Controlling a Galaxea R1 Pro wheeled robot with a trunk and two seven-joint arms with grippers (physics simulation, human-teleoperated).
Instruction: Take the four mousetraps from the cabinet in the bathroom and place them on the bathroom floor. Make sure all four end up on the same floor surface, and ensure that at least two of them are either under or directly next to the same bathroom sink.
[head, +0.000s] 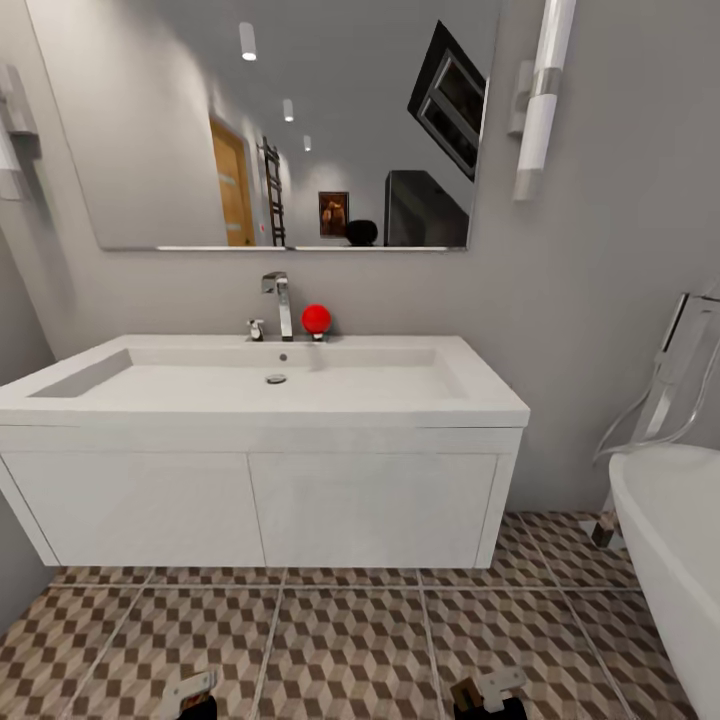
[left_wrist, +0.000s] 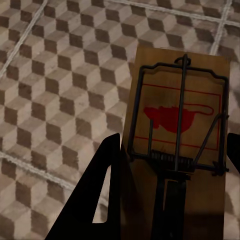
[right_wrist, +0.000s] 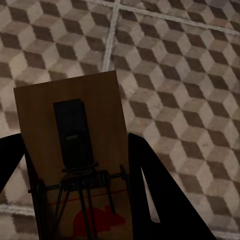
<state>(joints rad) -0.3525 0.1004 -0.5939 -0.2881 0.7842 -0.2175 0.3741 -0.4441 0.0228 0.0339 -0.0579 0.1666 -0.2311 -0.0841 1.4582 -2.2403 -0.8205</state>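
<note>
Left pincer (left_wrist: 170, 190) and right pincer (right_wrist: 75, 185) have flat black angular fingers; in the head view their tips look pale grey over black.

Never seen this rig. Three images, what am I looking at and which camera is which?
It is a simulated wheeled robot with two arms. The big picture comes from its head camera: it faces a white vanity with a sink, faucet and mirror, a bathtub beside it, on the cube-patterned bathroom floor. At the bottom edge are the left end effector and right end effector.

The other two pictures come from cameras on the wrists, looking along the fingers at the floor. Each end effector grips a mousetrap: the left mousetrap, the right mousetrap.
</note>
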